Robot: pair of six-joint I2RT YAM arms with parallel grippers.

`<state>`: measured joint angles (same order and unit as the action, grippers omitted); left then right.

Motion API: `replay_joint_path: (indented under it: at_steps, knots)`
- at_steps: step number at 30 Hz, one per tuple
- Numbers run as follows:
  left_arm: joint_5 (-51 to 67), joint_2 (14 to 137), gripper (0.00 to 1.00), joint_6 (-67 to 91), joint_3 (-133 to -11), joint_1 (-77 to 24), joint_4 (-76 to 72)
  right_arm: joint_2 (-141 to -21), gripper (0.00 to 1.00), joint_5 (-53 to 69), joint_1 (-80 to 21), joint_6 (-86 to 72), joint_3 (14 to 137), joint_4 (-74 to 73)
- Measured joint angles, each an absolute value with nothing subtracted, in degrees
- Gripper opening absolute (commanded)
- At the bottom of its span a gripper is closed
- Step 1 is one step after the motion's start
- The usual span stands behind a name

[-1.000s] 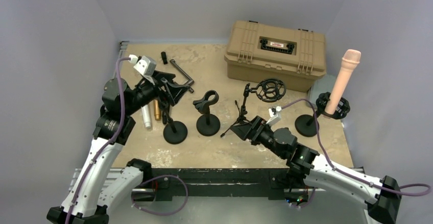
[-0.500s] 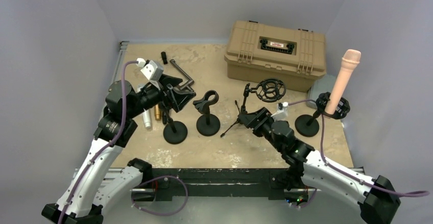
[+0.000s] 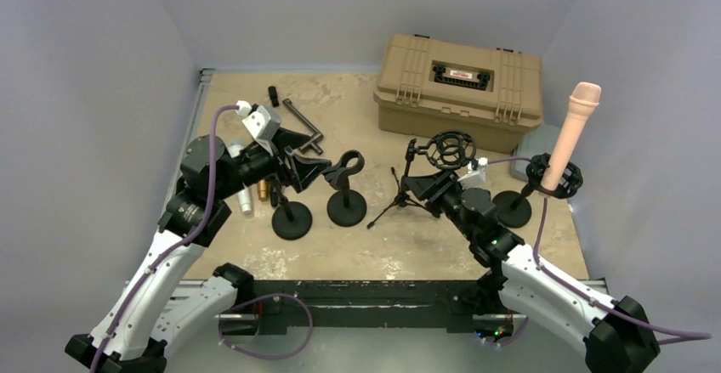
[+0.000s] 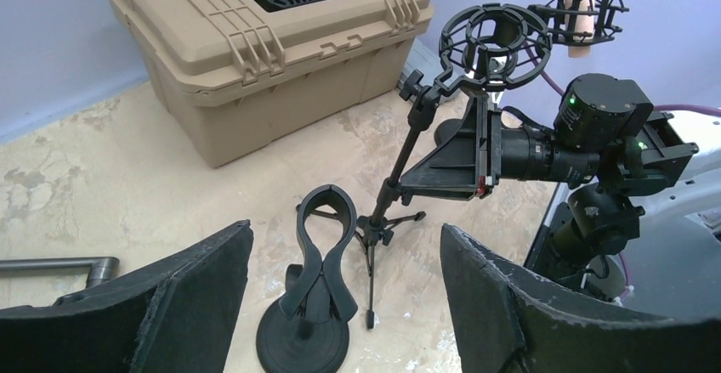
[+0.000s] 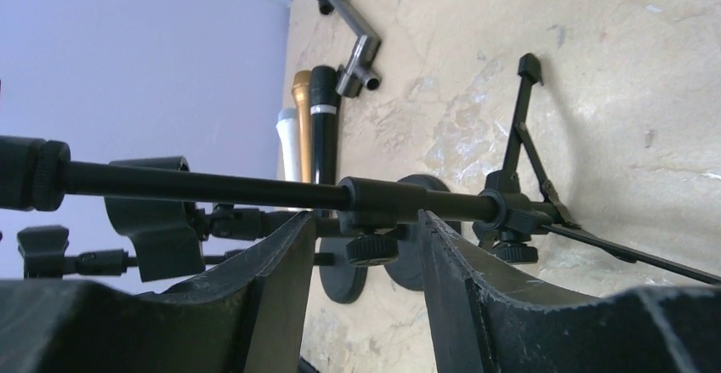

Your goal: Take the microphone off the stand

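The pink microphone (image 3: 571, 135) stands upright in a black shock mount (image 3: 554, 178) on a round-based stand (image 3: 511, 209) at the far right; its lower end also shows in the left wrist view (image 4: 581, 8). My right gripper (image 3: 422, 188) is left of it, at a small tripod stand (image 3: 406, 190) carrying an empty shock mount (image 3: 450, 149). In the right wrist view the tripod's pole (image 5: 255, 190) crosses just beyond the right gripper (image 5: 367, 220), whose jaws stand apart with a gap. My left gripper (image 3: 310, 165) hovers open over the clip stands, nothing between its fingers (image 4: 195, 296).
A tan hard case (image 3: 459, 88) sits at the back. Two black clip stands (image 3: 344, 186) (image 3: 291, 216) stand mid-table. Loose white, gold and black microphones (image 5: 299, 135) lie at the left beside a metal crank (image 3: 304, 122). Walls close in on both sides.
My right gripper has moved away from the near edge up to the tripod stand's pole, and its jaws have narrowed. My left gripper has drifted right, still wide open.
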<state>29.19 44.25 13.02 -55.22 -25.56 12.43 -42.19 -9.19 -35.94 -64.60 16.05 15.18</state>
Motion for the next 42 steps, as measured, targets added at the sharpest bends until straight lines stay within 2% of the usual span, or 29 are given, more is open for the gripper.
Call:
replay_joint_path:
  at_steps: [5, 8, 10, 15, 25, 30, 34, 37, 42]
  knots:
    - [29.23, 44.64, 0.79, 12.60, -55.22, -26.33, 12.53, -44.31, 0.41, -5.91, -35.88, -63.24, 16.03, 18.68]
    - [29.32, 45.04, 0.79, 12.34, -55.22, -27.24, 12.71, -45.23, 0.32, -4.49, -35.66, -62.37, 15.70, 20.38]
    - [29.36, 45.21, 0.79, 12.12, -55.22, -28.08, 13.04, -45.80, 0.29, -4.05, -35.59, -61.78, 15.62, 20.84]
    - [29.36, 45.80, 0.79, 10.87, -55.24, -30.20, 13.50, -46.70, 0.38, -2.92, -35.55, -60.34, 15.62, 21.85]
    - [28.10, 47.31, 0.79, 9.26, -55.29, -34.04, 15.25, -47.31, 0.35, -1.43, -35.55, -57.32, 15.49, 23.22]
    - [22.55, 50.00, 0.80, 8.91, -56.97, -40.62, 16.05, -48.64, 0.17, -0.73, -35.46, -55.79, 15.44, 23.97]
    - [14.85, 55.61, 0.85, 9.34, -61.41, -47.97, 16.91, -50.11, 0.01, -0.40, -35.44, -54.15, 15.40, 25.91]
    - [11.53, 61.21, 0.90, 10.17, -64.93, -50.89, 16.71, -51.13, 0.00, -0.16, -35.44, -52.60, 15.40, 27.59]
    - [9.06, 70.57, 0.90, 10.90, -68.69, -51.40, 15.11, -51.35, 0.00, 0.56, -35.33, -49.12, 15.42, 28.16]
